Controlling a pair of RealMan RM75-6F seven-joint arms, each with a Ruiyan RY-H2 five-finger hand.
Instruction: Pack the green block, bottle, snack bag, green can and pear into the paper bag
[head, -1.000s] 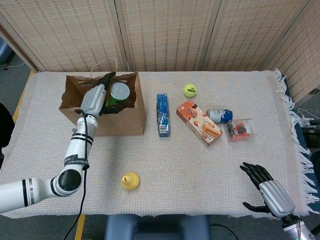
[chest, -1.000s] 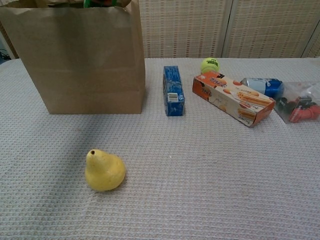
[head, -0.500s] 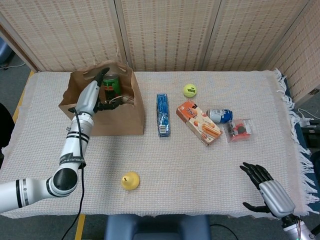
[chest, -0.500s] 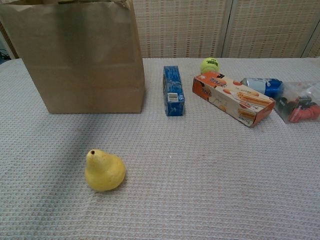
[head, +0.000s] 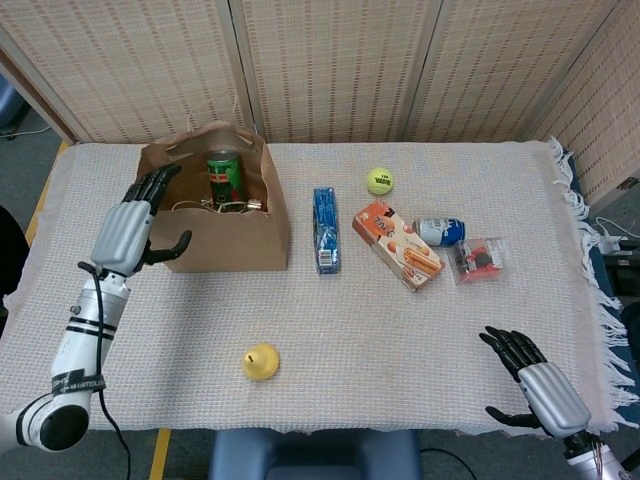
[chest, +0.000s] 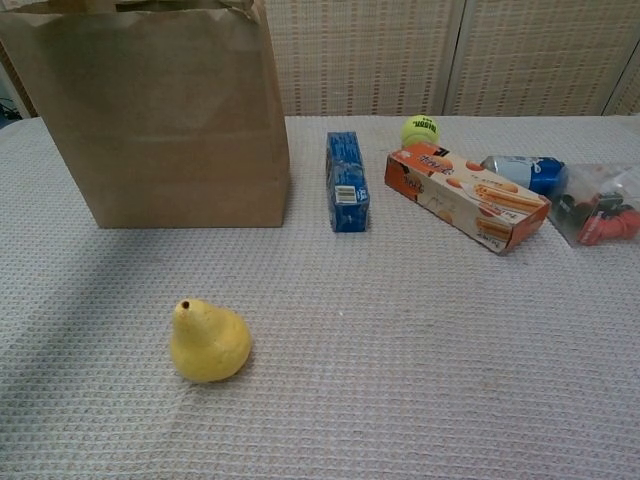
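Note:
The brown paper bag (head: 262, 232) (chest: 180, 130) stands open at the table's back left, and the green can (head: 224, 178) stands upright inside it among other items I cannot make out. The yellow pear (head: 260, 361) (chest: 208, 342) lies on the cloth near the front edge, in front of the bag. My left hand (head: 132, 226) hovers open just outside the bag's left wall, holding nothing. At the front right corner my right hand (head: 535, 387) hovers open, far from everything. Neither hand shows in the chest view.
A blue box (head: 324, 229) (chest: 346, 180) lies right of the bag. Further right are a tennis ball (head: 379, 180) (chest: 421, 131), an orange snack box (head: 397, 244) (chest: 465, 196), a blue-white can (head: 440, 231) (chest: 522, 170) on its side and a clear packet of red pieces (head: 477, 260) (chest: 601, 210).
My left hand has let go of the green can inside the bag, come out and drawn back to the left of it. The right hand has stayed put.

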